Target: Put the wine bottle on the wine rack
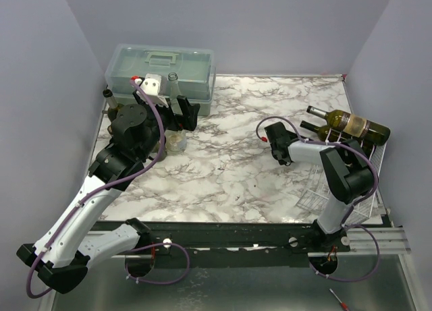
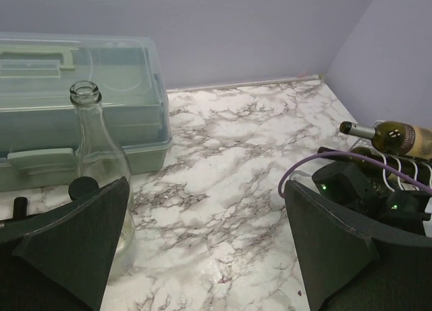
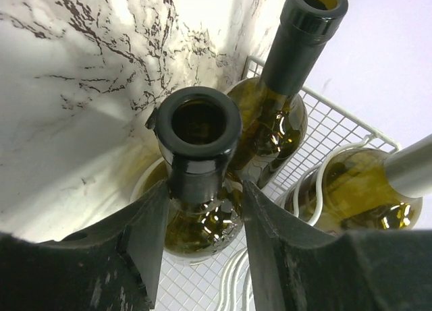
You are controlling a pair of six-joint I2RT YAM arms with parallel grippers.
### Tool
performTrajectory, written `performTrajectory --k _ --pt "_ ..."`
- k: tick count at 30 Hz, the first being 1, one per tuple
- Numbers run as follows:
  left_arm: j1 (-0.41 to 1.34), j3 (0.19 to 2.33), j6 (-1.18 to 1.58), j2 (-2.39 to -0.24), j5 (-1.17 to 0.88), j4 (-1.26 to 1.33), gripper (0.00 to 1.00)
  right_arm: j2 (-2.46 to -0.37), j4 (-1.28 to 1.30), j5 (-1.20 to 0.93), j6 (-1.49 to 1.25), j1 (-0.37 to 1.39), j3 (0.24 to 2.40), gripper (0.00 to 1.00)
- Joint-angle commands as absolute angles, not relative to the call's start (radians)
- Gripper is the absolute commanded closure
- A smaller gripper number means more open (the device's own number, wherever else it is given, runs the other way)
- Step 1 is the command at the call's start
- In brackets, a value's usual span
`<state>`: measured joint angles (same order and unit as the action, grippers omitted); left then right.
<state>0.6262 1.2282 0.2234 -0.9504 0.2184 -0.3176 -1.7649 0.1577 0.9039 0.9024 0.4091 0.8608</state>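
Note:
In the right wrist view a dark green wine bottle points its open mouth at the camera, and its body lies on the white wire wine rack. My right gripper straddles its neck. The left finger is at the glass, the right finger stands a small gap off, so the jaws are open. Two more bottles lie on the rack beside it. From above, the right gripper meets the dark bottle on the rack at the table's right edge. My left gripper is wide open over bare marble.
A clear glass bottle stands just left of the left gripper, in front of the translucent grey-green toolbox at the back left. A dark bottle stands by the left wall. A labelled bottle lies on the rack.

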Motion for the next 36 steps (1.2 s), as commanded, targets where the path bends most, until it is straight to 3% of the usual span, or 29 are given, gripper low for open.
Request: performTrajectory --k 1,4,12,15,20,24,30,36 --pt "0.632 1.232 0.214 -0.938 0.241 -0.322 0.01 -1.717 0.183 0.944 0.918 0.441 0.871 0.51" --pt "0.632 1.232 0.213 -0.943 0.241 -0.322 0.01 -1.707 0.214 0.915 0.883 0.471 0.887 0.49" --pt "0.632 1.230 0.214 -0.975 0.241 -0.322 0.01 -1.695 0.364 0.845 0.714 0.529 0.988 0.31" --pt "0.632 1.237 0.218 -0.996 0.236 -0.324 0.01 -1.673 0.410 0.749 0.640 0.549 1.026 0.25" --pt "0.632 1.287 0.253 -1.047 0.202 -0.343 0.01 -1.618 0.402 0.544 0.488 0.566 1.094 0.23" --pt "0.632 1.358 0.267 -1.078 0.174 -0.370 0.01 -1.582 0.318 0.411 0.387 0.597 1.095 0.13" --pt "0.632 1.394 0.232 -1.098 0.219 -0.382 0.01 -1.449 -0.065 0.157 0.186 0.634 0.951 0.13" --pt "0.577 1.288 0.204 -1.007 0.234 -0.356 0.01 -1.388 -0.462 0.009 -0.022 0.646 0.835 0.14"
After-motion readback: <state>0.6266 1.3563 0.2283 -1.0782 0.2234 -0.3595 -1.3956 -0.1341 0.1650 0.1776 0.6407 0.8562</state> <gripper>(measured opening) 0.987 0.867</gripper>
